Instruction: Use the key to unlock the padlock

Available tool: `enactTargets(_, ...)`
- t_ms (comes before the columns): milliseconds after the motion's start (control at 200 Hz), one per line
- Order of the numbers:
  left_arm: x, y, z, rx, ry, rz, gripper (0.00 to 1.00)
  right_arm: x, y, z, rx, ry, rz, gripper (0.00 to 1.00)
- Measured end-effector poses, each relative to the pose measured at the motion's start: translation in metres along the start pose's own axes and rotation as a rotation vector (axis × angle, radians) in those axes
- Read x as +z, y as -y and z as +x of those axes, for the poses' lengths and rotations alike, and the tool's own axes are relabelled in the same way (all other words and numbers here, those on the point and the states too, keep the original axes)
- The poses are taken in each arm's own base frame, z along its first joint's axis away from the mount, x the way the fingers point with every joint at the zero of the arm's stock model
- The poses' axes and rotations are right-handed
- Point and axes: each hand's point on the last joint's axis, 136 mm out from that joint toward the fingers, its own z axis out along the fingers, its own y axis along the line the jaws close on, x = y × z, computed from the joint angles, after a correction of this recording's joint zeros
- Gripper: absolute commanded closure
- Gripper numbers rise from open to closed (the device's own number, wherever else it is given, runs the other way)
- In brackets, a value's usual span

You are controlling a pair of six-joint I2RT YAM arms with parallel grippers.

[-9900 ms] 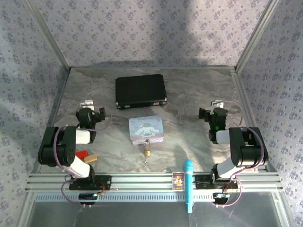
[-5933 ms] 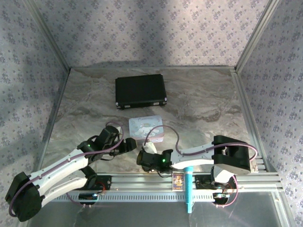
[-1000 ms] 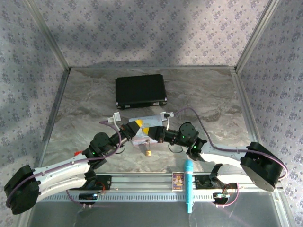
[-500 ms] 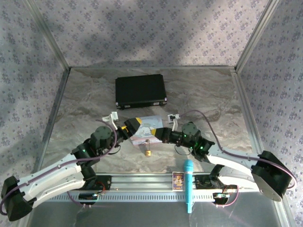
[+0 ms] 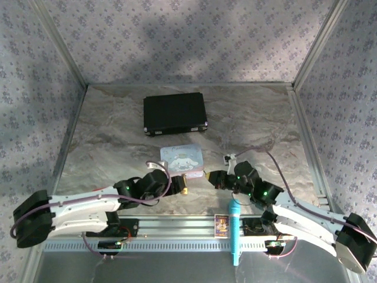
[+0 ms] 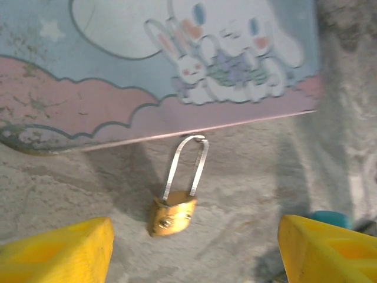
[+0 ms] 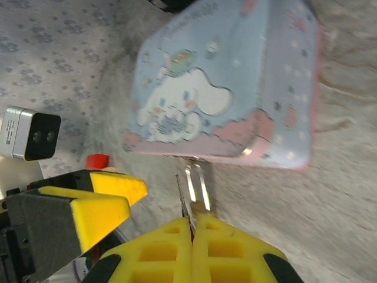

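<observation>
The small brass padlock (image 6: 172, 215) lies on the table just in front of the pastel tin (image 6: 177, 65), its silvery shackle (image 6: 185, 168) hooked into the tin's clasp. My left gripper (image 6: 194, 253) hovers over it, open, with one yellow finger on each side and nothing between them. From above, the padlock (image 5: 184, 190) sits at the left gripper (image 5: 175, 186). My right gripper (image 7: 192, 227) is shut on the key (image 7: 183, 197), whose thin blade sticks out beside the shackle (image 7: 199, 180). The right gripper (image 5: 213, 178) is just right of the padlock.
A black case (image 5: 175, 113) lies at the back behind the tin (image 5: 182, 159). A blue microphone (image 5: 234, 230) and a small card (image 5: 221, 224) rest on the front rail. A red block (image 7: 97, 160) lies to the left. Patterned walls enclose the table.
My left gripper reached in from the left to the padlock and closed partway. The right arm reached in from the right toward the padlock and shut its jaws.
</observation>
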Motion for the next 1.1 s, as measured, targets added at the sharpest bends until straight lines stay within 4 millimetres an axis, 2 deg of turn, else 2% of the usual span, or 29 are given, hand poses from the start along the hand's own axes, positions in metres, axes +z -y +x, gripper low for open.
enactTargets(235,0.029,-0.005,0.006,0.059,-0.016,-0.026,0.29,-0.001,0.012,0.008,0.007,-0.022,0.033,1.00)
enactTargets(405,0.049,-0.017,0.004,0.033,-0.012,-0.057,0.41,-0.001,0.016,0.011,0.009,-0.028,0.042,1.00)
enactTargets(530,0.057,-0.011,0.001,0.031,-0.004,-0.046,0.51,-0.001,0.016,0.011,0.009,-0.028,0.043,1.00)
enactTargets(595,0.060,-0.011,-0.001,0.031,0.003,-0.052,0.52,-0.001,0.017,0.011,0.010,-0.028,0.047,1.00)
enactTargets(780,0.069,-0.013,-0.008,0.002,-0.004,-0.070,0.64,-0.001,0.025,0.012,0.017,-0.024,0.065,1.00)
enactTargets(1104,0.080,-0.007,-0.015,-0.004,-0.016,-0.090,0.65,0.002,0.032,0.013,0.031,-0.033,0.088,1.00)
